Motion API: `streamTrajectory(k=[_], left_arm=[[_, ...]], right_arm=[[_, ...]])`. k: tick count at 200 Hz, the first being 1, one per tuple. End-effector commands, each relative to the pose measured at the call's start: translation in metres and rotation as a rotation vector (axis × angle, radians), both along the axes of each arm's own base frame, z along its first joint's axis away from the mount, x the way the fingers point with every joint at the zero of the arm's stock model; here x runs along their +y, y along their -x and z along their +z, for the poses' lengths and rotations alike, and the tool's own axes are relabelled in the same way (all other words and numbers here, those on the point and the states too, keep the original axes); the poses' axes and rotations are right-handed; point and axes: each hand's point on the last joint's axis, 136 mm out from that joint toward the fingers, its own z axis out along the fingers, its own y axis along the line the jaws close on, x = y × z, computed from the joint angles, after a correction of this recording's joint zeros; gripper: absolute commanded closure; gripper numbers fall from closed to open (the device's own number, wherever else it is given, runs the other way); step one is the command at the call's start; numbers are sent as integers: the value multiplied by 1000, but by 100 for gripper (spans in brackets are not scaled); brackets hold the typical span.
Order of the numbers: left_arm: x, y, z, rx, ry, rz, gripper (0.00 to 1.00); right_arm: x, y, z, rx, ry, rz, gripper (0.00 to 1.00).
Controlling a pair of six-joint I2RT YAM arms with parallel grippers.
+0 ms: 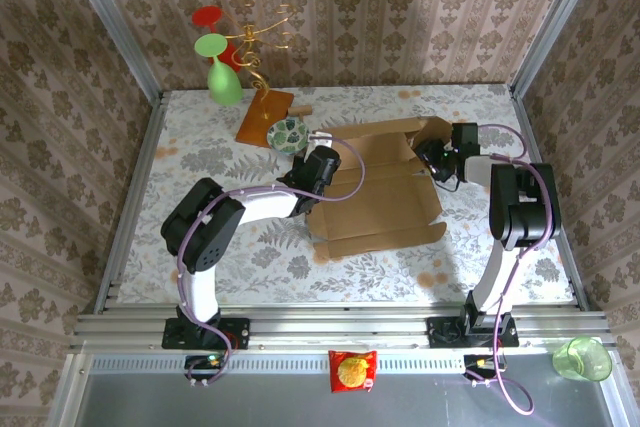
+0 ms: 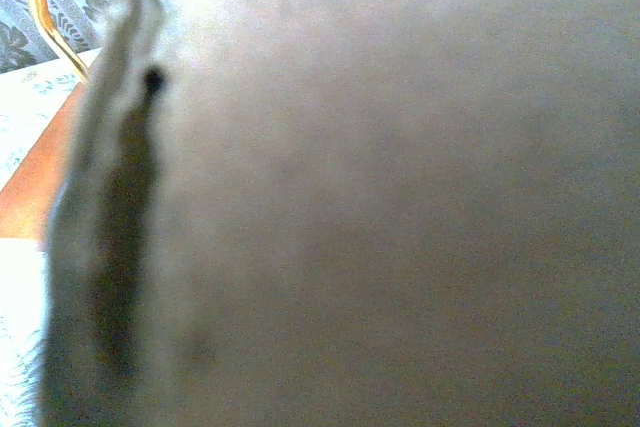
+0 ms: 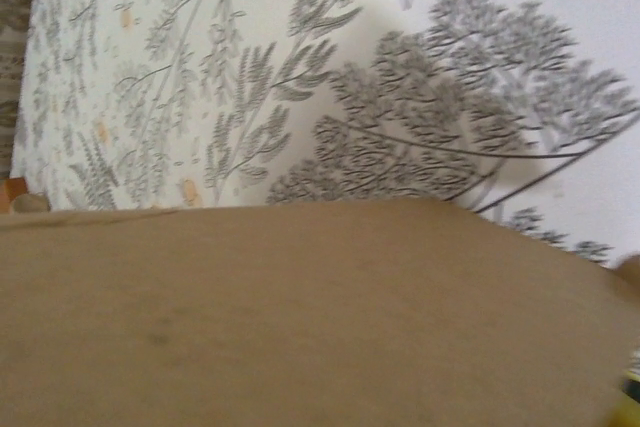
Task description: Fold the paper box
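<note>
**Box position and finger state**

The box (image 1: 380, 197) is laid open on the table (image 1: 200, 167), mostly flat. It is located between the two grippers, with its far right corner flap raised.

**Left gripper**

1. The left gripper (image 1: 303, 159) is positioned at the left edge of the box.
2. Its fingers are closed together. Whether cardboard is pinched between them cannot be told.
3. In the left wrist view, blurred cardboard (image 2: 400, 227) is seen directly ahead of the fingers, very close. An upright flap edge is seen to their left.
4. The orange stand base (image 2: 35, 187) is seen beyond that flap. From above, the stand base (image 1: 263, 114) and a patterned dish (image 1: 290, 133) are found just beyond the fingertips, on the far side.

**Right gripper**

1. The right gripper (image 1: 430, 159) is positioned at the raised corner flap, on the right side of the box.
2. The state of its fingers cannot be told.
3. In the right wrist view, a cardboard panel (image 3: 300, 317) is seen close below the fingers, with the patterned table (image 3: 300, 77) beyond its edge.
</note>
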Motion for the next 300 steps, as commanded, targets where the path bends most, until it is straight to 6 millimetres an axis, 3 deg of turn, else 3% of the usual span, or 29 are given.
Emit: streamTrajectory(k=[1,51,120,186,211,261,282,300], left_arm=[[-4,-3,-5,18,-46,-24,100],[-3,-3,-5,17,-46,-22,100],[-2,-2,-4,19,-45,-26,100],[-1,-4,-3,19,-44,-22,100],[3,-3,-5,23,-49,-18,100],[20,-7,-5,26,-45,-28,100],[21,-8,-4,24,-52,-83,100],[22,-9,-5,19,-60,-141,100]], right_arm=[[10,-13,30,-85,-38,26,47],[22,-12,36,-95,-53,51,54],[42,-3,10,-30,-35,89,66],[51,5,-12,28,-27,100,65],[50,3,10,-19,-29,103,60],[36,12,93,-189,-21,137,47],[30,20,128,-308,9,177,46],[18,26,146,-385,57,173,49]])
